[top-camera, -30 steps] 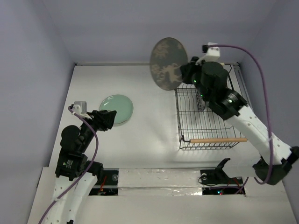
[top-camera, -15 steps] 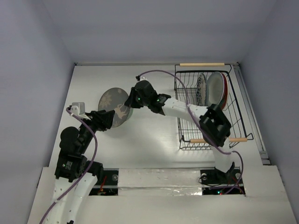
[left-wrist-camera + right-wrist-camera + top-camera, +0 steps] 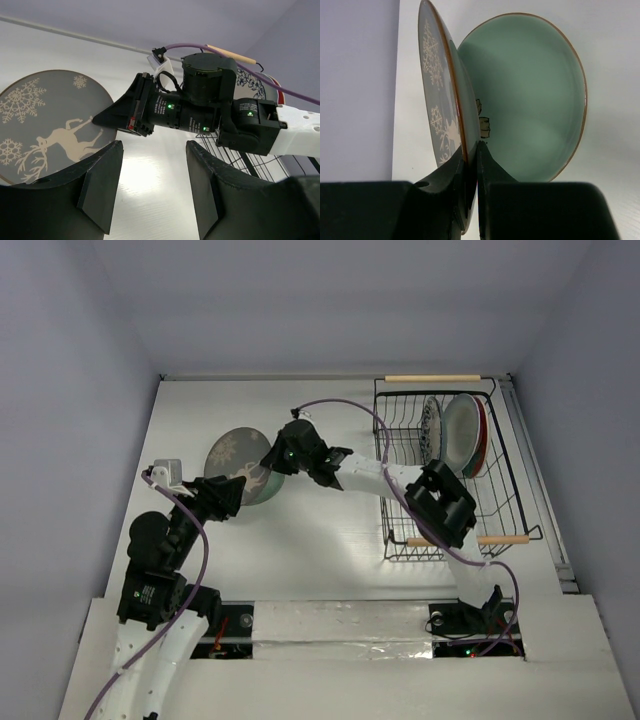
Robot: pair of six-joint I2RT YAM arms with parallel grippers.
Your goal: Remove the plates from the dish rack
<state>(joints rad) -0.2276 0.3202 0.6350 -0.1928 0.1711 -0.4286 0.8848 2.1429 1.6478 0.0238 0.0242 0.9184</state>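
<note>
Right gripper [image 3: 471, 150]: mine, clamped on the rim of the deer plate [image 3: 230, 453], left of centre, tilted above the mint plate [image 3: 530, 100].
Left gripper [image 3: 154, 150]: mine, spread, empty.
Dish rack [image 3: 505, 502]: right side.

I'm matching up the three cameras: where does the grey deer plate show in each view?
Top external: the grey deer plate sits left of centre, its patterned face to the camera.
Left wrist: it fills the left side, deer and snowflakes showing.
Right wrist: it stands edge-on, left of centre, in front of the mint green plate.
Shared landmark: the right gripper pinching its rim.
</note>
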